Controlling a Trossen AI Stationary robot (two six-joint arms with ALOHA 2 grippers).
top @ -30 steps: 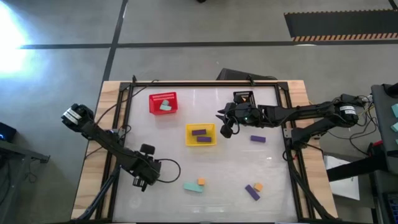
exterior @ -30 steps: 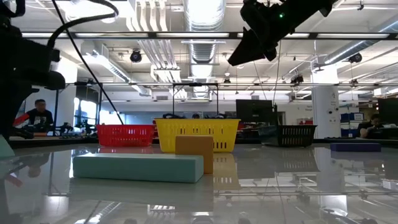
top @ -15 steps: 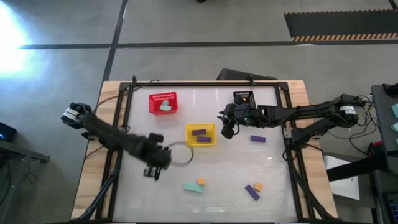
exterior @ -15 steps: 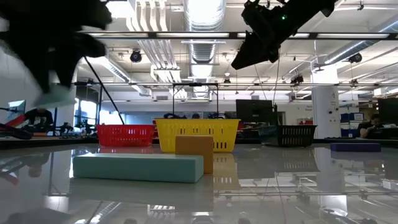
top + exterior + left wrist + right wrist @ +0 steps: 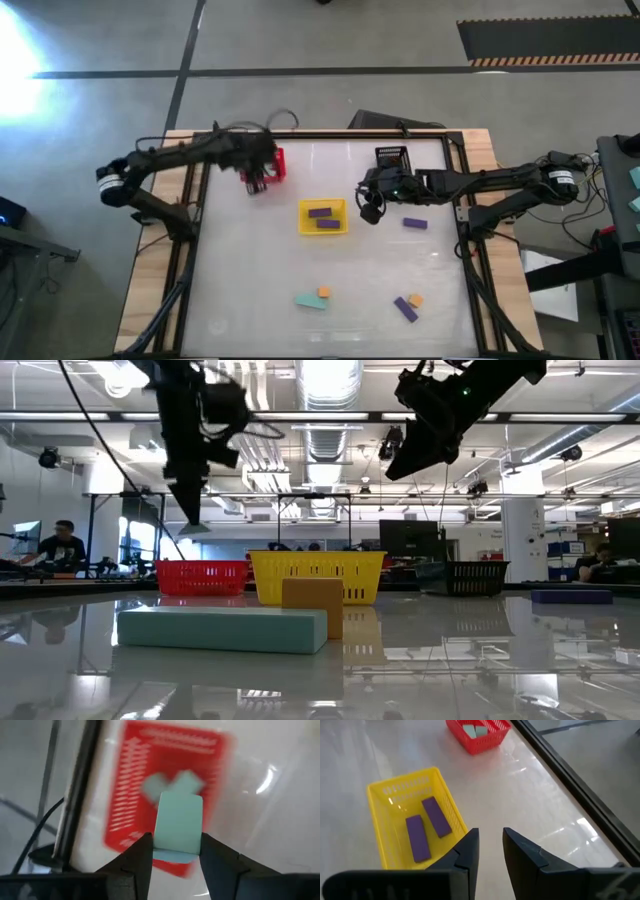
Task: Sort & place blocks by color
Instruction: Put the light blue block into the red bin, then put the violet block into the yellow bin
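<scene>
Over the last second the left arm swung from the near-left part of the table up to the far-left corner; the right arm barely shifted.

High view: left gripper (image 5: 262,172) hung over the red basket (image 5: 275,160). Right gripper (image 5: 372,205) hovered just beside the yellow basket (image 5: 322,216), which held two purple blocks (image 5: 320,212). Loose pieces lay well apart from both sets of fingers: a purple block (image 5: 414,223), a teal and orange pair (image 5: 311,300), a purple and orange pair (image 5: 405,307).

Low view: left gripper was raised above the red basket, a pale teal piece at its tips.

Left wrist view: fingers (image 5: 135,857) pinched a teal block (image 5: 178,823) between them, directly over the red basket, where two teal blocks already lay.

Right wrist view: fingers (image 5: 465,852) stood slightly apart, holding nothing.

Risk: released this high, the block could bounce off the rim or the pieces inside and land outside.

No legible writing or labels.
</scene>
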